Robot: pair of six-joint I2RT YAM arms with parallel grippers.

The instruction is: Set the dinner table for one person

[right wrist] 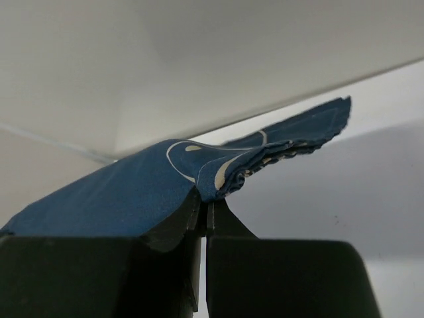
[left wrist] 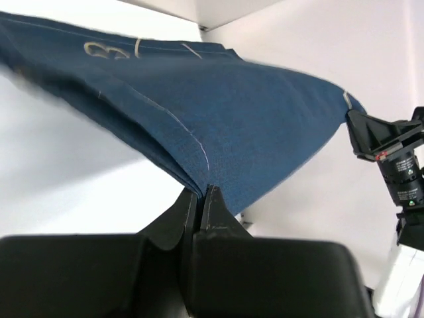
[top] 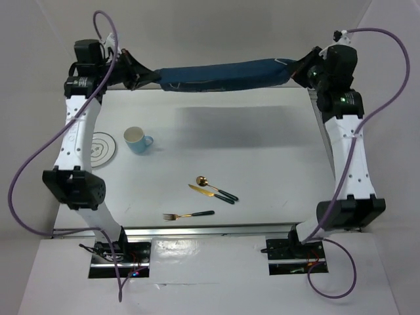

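Over the far tabletop [top: 262, 151], your left tool [left wrist: 201, 193] and right tool [right wrist: 205, 201] each pinch one end of the placemat [top: 223, 75], stretched between them, likely so it lays flat.

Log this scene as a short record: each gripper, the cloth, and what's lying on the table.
left gripper: shut on the placemat, left end
right gripper: shut on the placemat, right end
placemat: navy, stretched between both grippers, held off the dinner table at its far side
on the table: blue cup, patterned plate, fork, knife, spoon
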